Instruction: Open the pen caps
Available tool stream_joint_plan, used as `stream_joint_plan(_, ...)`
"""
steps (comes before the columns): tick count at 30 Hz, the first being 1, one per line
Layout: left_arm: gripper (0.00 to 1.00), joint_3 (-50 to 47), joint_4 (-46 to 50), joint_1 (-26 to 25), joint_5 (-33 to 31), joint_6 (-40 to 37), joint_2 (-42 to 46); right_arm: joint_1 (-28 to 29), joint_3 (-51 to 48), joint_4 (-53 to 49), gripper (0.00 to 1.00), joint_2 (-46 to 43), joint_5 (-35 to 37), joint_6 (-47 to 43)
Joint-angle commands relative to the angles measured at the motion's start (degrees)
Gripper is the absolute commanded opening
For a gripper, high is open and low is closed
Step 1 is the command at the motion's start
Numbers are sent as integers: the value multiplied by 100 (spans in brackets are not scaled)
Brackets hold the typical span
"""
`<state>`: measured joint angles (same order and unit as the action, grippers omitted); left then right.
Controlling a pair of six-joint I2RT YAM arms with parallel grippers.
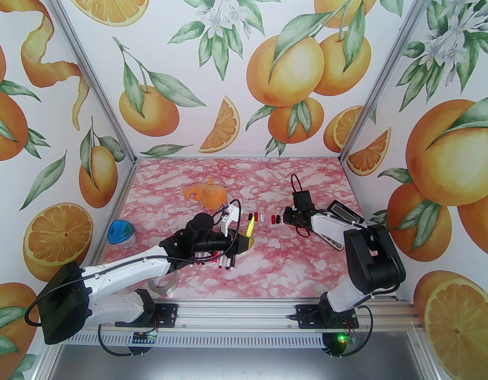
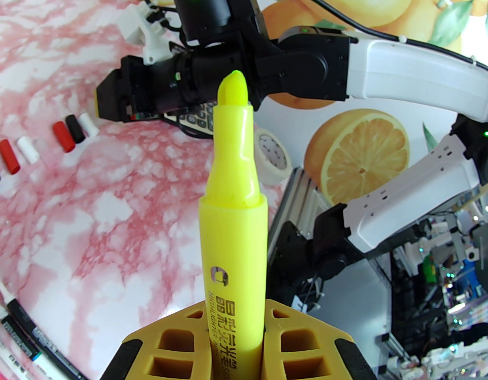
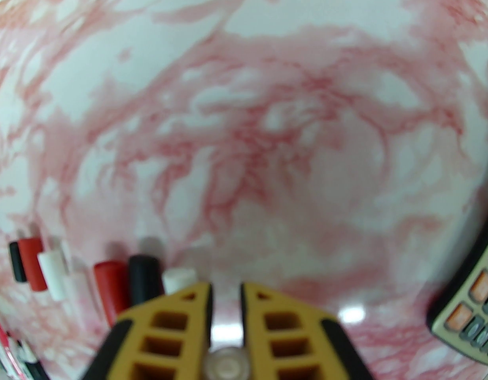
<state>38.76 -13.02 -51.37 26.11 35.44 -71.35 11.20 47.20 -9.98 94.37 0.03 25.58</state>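
Note:
My left gripper [image 1: 247, 240] is shut on a yellow highlighter [image 2: 232, 220], which stands upright between the fingers with its bare tip [image 2: 233, 89] exposed. Several loose pen caps [image 1: 263, 216] in red, black and white lie in a row on the pink marble table; the left wrist view has a red cap [image 2: 64, 136] and a white cap [image 2: 28, 149]. My right gripper [image 1: 284, 215] hovers at the row's right end beside a white cap [image 3: 180, 279]. It is shut [image 3: 226, 291] on a small clear cap [image 3: 226, 364]. Other pens [image 1: 218, 260] lie under my left arm.
A calculator [image 1: 341, 216] lies right of my right gripper. An orange object [image 1: 207, 194] sits at the back centre. A blue-lidded container [image 1: 120, 232] is by the left wall, and a tape roll [image 1: 163, 283] lies near the left arm's base.

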Motion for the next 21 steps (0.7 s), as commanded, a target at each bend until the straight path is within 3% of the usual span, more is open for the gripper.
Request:
stream_joint_plan(1,6,36,-16,24,32,-90,-62,-25,184,141,16,166,-24,-11)
stream_joint_plan(21,6,97,-34,17,79,-55,-168,-36,431,33,24,539,58,56)
